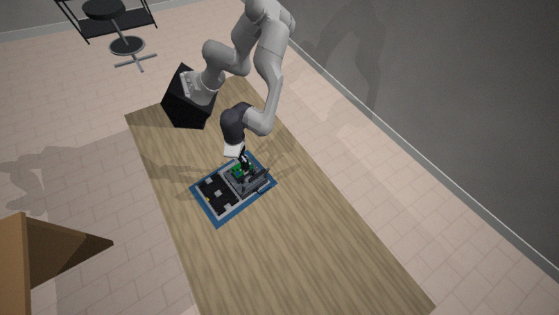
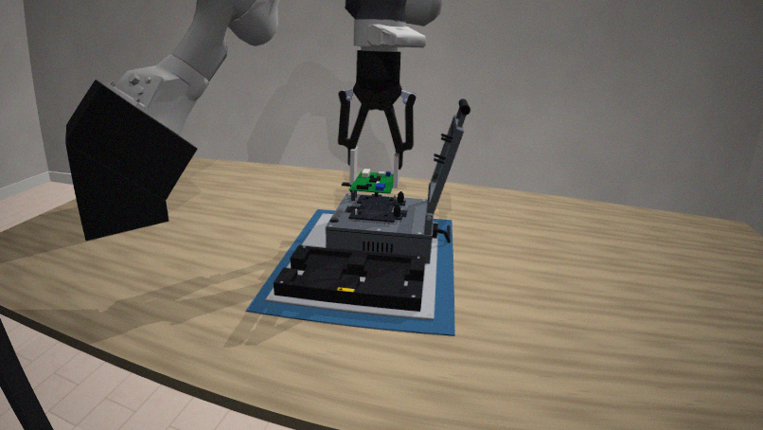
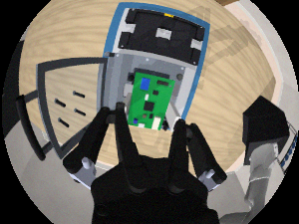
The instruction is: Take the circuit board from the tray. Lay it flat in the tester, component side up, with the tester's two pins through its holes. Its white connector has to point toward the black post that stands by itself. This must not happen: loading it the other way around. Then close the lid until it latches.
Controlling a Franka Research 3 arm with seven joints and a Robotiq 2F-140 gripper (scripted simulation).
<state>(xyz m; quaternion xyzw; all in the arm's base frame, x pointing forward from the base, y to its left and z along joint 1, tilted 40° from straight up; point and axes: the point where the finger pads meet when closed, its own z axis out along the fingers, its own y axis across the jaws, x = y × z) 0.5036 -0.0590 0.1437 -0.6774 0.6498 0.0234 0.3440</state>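
On the long wooden table [image 2: 560,298] we see one blue mat [image 2: 445,298] and on it one pale base plate carrying two units side by side. The black tray [image 2: 349,280] sits at the near end in the exterior view, its recesses showing no board. Behind it stands the grey box-shaped tester [image 2: 381,232], touching or just beside the tray. The tester's grey lid [image 2: 445,154] stands open, tilted up and away on the right side, with a black bar handle at its top edge.

Above the tester our black two-fingered gripper [image 2: 375,160] hangs vertically, its fingers about half apart and clamped on the two opposite edges of the one green circuit board [image 2: 372,183]. We hold the board level, component side up, a little above the tester's black nest and apart from it. Its white connector [image 2: 365,171] lies at the far edge in the exterior view. Black posts rise from the tester's top beneath the board; we cannot count them surely.

Room is tight on the lid side, where the right finger [image 2: 398,160] is near the lid. Bare wood runs wide on every side of the mat.
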